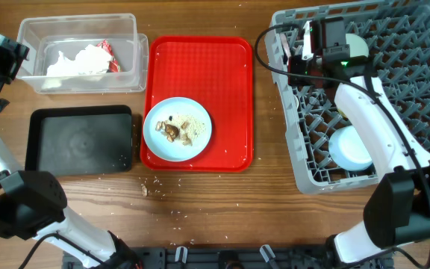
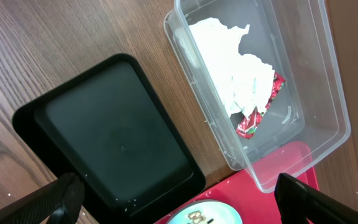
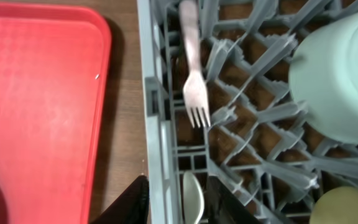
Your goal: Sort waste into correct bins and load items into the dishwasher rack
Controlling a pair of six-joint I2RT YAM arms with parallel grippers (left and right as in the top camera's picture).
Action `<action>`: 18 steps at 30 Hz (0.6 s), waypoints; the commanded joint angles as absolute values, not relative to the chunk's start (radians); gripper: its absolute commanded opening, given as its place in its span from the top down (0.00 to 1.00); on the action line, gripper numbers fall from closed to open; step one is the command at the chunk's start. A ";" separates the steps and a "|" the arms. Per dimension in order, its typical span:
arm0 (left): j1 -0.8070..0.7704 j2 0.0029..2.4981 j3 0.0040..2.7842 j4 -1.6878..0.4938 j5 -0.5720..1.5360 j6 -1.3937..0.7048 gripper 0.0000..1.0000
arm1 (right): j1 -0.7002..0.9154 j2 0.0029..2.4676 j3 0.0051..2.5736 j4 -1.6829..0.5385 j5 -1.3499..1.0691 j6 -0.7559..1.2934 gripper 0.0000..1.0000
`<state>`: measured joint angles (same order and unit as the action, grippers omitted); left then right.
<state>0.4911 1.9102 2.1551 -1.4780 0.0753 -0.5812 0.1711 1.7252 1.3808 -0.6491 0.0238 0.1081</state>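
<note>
Wood-grain tabletop [image 1: 222, 202] fills the background of every view, warm brown with darker streaks; the room past its edges stays out of frame. We take the red tray [image 1: 234, 82] in the middle as our landmark.

On its near left corner sits the light blue plate [image 1: 198, 140], carrying brown and whitish scraps [image 1: 176, 130]. Off the tray's near edge, crumbs [image 1: 146, 189] are scattered over the bare wood.

Left of the tray, at the far side, stands the clear tub [image 1: 136, 52], holding the crumpled napkin [image 1: 77, 61] and the red-and-white wrapper [image 1: 108, 54]. The black bin [image 1: 80, 142] lies left of the tray at the near side, just beside it.

Right of the tray stands the grey rack [image 1: 297, 149]. Inside it are the blue bowl [image 1: 349, 149], the green bowl [image 3: 340, 81], the yellow cup [image 3: 347, 208] and the fork [image 3: 194, 93]. The fork lies among the pegs, close to the wall facing the tray.

The left end effector [image 2: 179, 186] hangs released, well left of the tray, past the tub's far end, with its fingers wide apart and nothing between them. The right end effector [image 3: 178, 186] hovers over the rack wall nearest the tray. Its fingers [image 3: 129, 199] stand a little apart on either side of a white spoon [image 3: 192, 196], and we cannot tell whether they pinch it.
</note>
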 commanded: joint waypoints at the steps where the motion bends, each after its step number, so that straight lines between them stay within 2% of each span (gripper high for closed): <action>1: 0.491 1.908 2.159 -1.478 0.065 -0.583 0.00 | 0.169 1.684 1.393 -0.709 -0.031 0.172 0.56; 2: 0.491 1.908 2.159 -1.478 0.065 -0.583 0.00 | 0.169 1.669 1.393 -0.743 -0.032 0.196 0.46; 3: 0.491 1.908 2.159 -1.478 0.065 -0.583 0.00 | 0.169 1.664 1.393 -0.785 -0.033 0.210 0.31; 4: 0.491 1.908 2.159 -1.478 0.065 -0.583 0.00 | 0.170 1.665 1.393 -0.810 -0.043 0.208 0.26; 7: 0.491 1.908 2.159 -1.478 0.065 -0.583 0.00 | 0.171 1.696 1.364 -0.877 -0.052 0.161 0.24; 10: 0.491 1.908 2.159 -1.478 0.065 -0.583 0.00 | 0.171 1.725 1.307 -0.878 -0.160 0.115 0.24; 11: 0.491 1.908 2.159 -1.478 0.065 -0.583 0.00 | 0.171 1.730 1.292 -0.876 -0.211 0.106 0.25; 14: 0.491 1.908 2.159 -1.478 0.065 -0.583 0.00 | 0.171 1.731 1.261 -0.877 -0.215 0.124 0.39; 15: 0.491 1.908 2.159 -1.478 0.065 -0.583 0.00 | 0.171 1.731 1.251 -0.876 -0.180 0.139 0.40; 17: 0.491 1.908 2.159 -1.478 0.065 -0.583 0.00 | 0.171 1.731 1.248 -0.879 -0.151 0.169 0.54; 18: 0.491 1.908 2.159 -1.478 0.065 -0.583 0.00 | 0.171 1.731 1.248 -0.878 -0.152 0.200 0.66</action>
<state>0.4911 1.9102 2.1551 -1.4780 0.0753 -0.5816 0.1711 1.7187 1.2560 -0.8791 -0.1741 0.1467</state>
